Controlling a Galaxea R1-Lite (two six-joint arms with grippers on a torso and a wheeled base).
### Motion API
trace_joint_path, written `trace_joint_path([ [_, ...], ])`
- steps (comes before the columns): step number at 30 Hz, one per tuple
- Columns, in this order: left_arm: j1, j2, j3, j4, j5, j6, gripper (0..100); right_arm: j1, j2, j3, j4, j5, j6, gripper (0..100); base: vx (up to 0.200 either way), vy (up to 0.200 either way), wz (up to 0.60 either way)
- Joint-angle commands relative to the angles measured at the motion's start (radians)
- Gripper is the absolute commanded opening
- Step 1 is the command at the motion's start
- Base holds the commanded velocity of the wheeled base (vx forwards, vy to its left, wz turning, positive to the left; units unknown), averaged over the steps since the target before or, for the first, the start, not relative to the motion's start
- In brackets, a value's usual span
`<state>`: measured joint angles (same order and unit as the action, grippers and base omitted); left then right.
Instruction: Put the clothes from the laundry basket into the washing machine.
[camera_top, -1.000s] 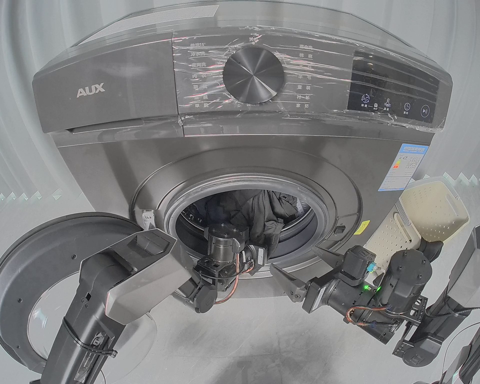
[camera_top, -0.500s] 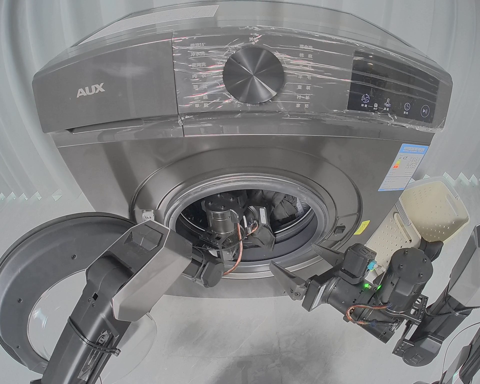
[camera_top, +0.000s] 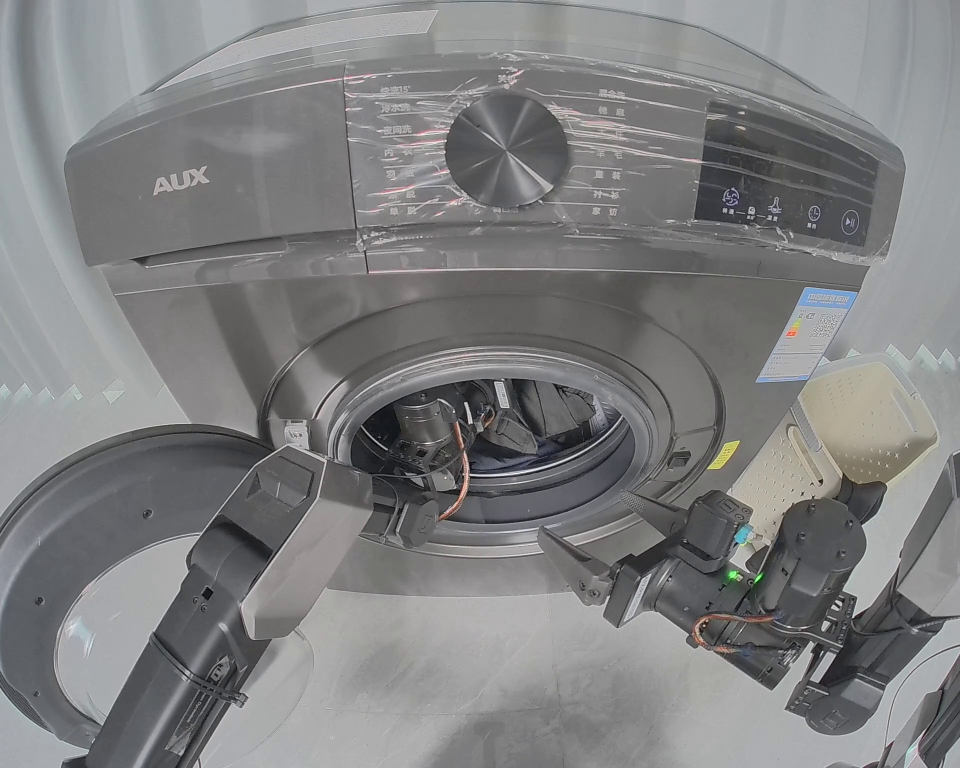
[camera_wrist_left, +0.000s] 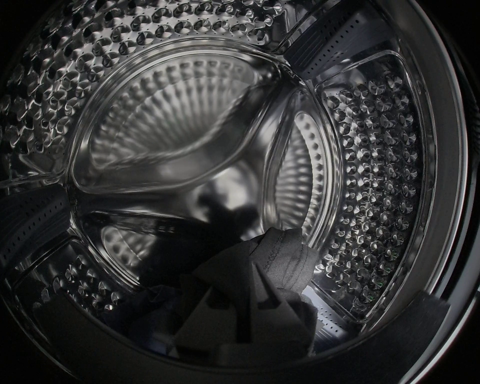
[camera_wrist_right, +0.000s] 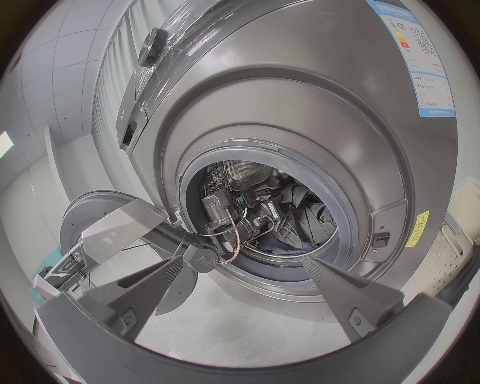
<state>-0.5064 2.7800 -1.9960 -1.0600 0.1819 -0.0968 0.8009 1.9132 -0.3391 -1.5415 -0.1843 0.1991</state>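
Pale pleated curtains (camera_top: 35, 250) in the back and a light grey tiled floor (camera_top: 480, 680) underneath, pretty plain laundry corner.

Biggest thing is the silver-grey front-loading washing machine (camera_top: 250, 320), and its panel is wrapped in clear plastic film around a round brushed-metal dial (camera_top: 506, 150). The round grey door with a glass window (camera_top: 60, 500) hangs wide open, off to the left of the left gripper and lower down. A cream perforated plastic laundry basket (camera_top: 865, 410) is tipped up against the machine's right side, just behind and to the right of the right gripper.

The left gripper (camera_top: 505, 428) is inside the shiny dimpled steel drum (camera_wrist_left: 375, 150), past the door ring. It's clamped on a bit of the black garment, though it's dark in there.

The right gripper (camera_top: 582, 512) is outside, hanging in front of the lower edge of the opening and a bit to the right of the left one. It's spread wide with nothing in it.

The clothes are a crumpled black garment (camera_top: 560, 410) sitting in the drum right next to the left gripper, on its right side. In the left wrist view, a bunched-up fold of it (camera_wrist_left: 282, 252) sticks up from the bottom of the drum.
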Motion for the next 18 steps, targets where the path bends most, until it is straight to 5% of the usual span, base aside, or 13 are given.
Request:
trace_joint_path([
  [1, 0.006, 0.015, -0.004, -0.003, 0.001, -0.003, 0, 0.001, 0.001, 0.002, 0.000, 0.000, 0.000, 100, 0.000, 0.000, 0.00],
  [6, 0.003, 0.015, -0.004, 0.005, 0.001, 0.000, 0, 0.001, 0.003, 0.002, 0.000, 0.000, 0.000, 100, 0.000, 0.000, 0.00],
  [7, 0.000, 0.015, -0.004, 0.006, 0.001, -0.003, 100, 0.001, 0.004, 0.002, 0.000, 0.000, 0.000, 100, 0.000, 0.000, 0.00],
  [18, -0.012, -0.031, 0.144, 0.005, -0.004, -0.018, 100, 0.001, 0.007, 0.005, 0.000, 0.000, 0.002, 100, 0.000, 0.000, 0.00],
])
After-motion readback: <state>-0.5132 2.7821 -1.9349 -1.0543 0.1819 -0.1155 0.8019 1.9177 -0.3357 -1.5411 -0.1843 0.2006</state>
